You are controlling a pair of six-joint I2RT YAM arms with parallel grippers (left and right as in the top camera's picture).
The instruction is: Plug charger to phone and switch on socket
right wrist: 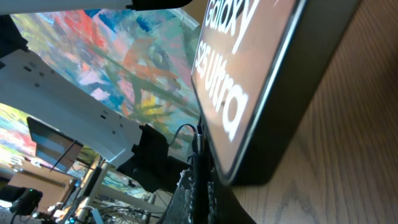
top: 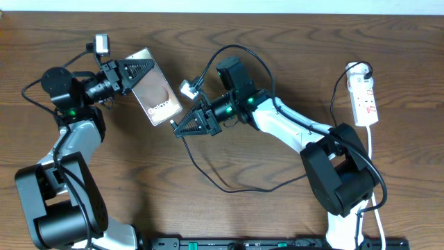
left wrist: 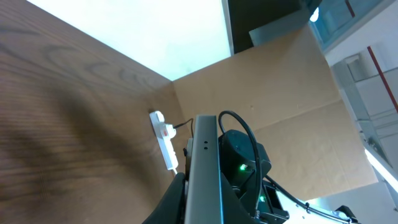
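Note:
The phone (top: pixel 158 96) has a brown screen with white "Galaxy" text and is tilted up off the table. My left gripper (top: pixel 136 70) is shut on its far end; it shows edge-on in the left wrist view (left wrist: pixel 205 168). My right gripper (top: pixel 189 123) is shut on the charger's plug tip (top: pixel 173 122) at the phone's near end. In the right wrist view the thin black tip (right wrist: pixel 200 165) sits between the fingers (right wrist: pixel 202 190) just under the phone (right wrist: pixel 249 74); whether it is in the port is hidden. The charger cable (top: pixel 229 189) loops over the table. The white socket (top: pixel 365 97) lies far right.
A white plug (top: pixel 356 69) sits at the socket's far end, and a white cord (top: pixel 374 173) runs down the right side. The right arm's thicker black cable (top: pixel 239 50) arcs above its wrist. The socket also shows in the left wrist view (left wrist: pixel 163 140), before a cardboard wall (left wrist: pixel 280 93).

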